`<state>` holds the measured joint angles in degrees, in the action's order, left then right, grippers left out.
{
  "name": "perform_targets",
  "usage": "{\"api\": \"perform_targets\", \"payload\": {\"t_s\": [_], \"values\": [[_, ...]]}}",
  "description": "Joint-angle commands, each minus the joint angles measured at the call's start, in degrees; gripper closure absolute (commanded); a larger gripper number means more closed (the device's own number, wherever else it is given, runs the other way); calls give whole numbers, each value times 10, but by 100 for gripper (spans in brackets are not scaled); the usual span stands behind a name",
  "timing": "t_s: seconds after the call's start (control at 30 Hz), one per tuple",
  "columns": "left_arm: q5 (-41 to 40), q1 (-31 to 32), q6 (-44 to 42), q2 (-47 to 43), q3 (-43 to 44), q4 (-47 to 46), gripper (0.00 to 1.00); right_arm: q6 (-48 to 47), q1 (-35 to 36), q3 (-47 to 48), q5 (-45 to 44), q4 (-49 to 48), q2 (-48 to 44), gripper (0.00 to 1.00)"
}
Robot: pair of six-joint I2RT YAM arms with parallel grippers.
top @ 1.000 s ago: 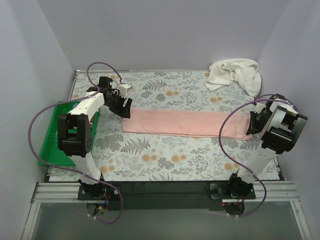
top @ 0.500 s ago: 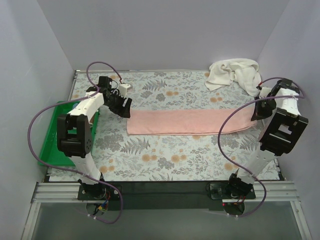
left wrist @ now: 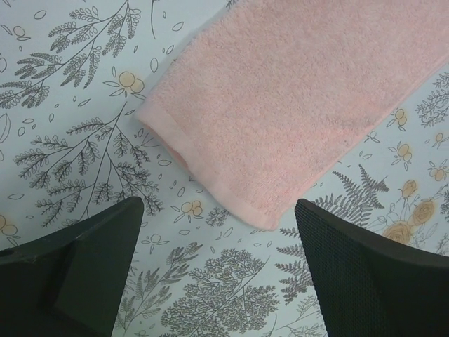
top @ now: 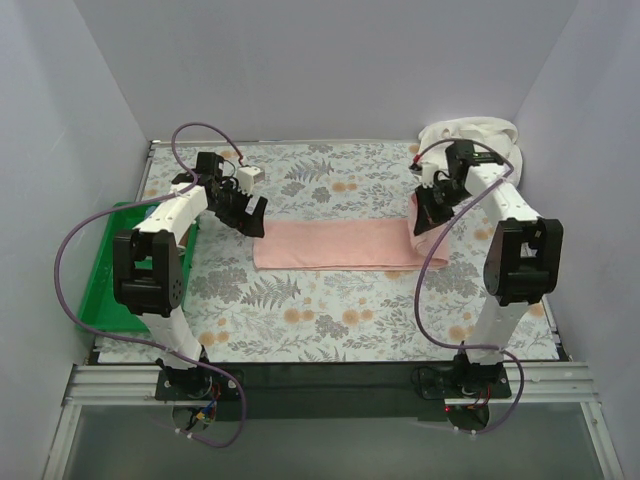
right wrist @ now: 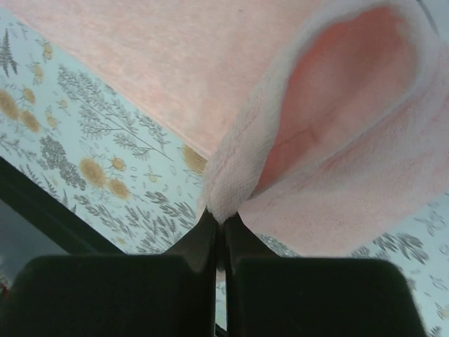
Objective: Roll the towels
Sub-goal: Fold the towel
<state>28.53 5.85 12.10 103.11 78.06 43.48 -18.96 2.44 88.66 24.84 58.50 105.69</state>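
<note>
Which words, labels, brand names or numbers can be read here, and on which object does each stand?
None can be read. The pink towel, the white towel, the green tray, the left arm and the right arm show no text; the floral table cover bears only printed leaves and flowers.

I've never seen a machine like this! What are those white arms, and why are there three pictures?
Those are two robot arms bolted to a flowery table. One picture looks down from above. The other two come from little cameras on each wrist, so you see things up close. On the table lie a long pink towel, a crumpled white towel at the back, and a green tray at the left. The right gripper is shut on one end of the pink towel, which is lifted and curled over. The left gripper is open above the other end, holding nothing.
</note>
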Motion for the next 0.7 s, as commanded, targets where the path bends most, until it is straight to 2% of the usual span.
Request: {"api": "perform_targets", "payload": {"t_s": [0.0, 0.07, 0.3, 0.67], "values": [[21, -2, 13, -18, 20, 8, 14, 38, 56, 10, 47, -10, 21, 99], [26, -3, 15, -18, 20, 7, 7, 55, 77, 18, 56, -23, 37, 99], [16, -3, 27, -10, 22, 10, 7, 83, 148, 46, 71, -50, 86, 99], [6, -3, 27, -8, 17, 6, 6, 96, 181, 85, 73, -61, 133, 99]]}}
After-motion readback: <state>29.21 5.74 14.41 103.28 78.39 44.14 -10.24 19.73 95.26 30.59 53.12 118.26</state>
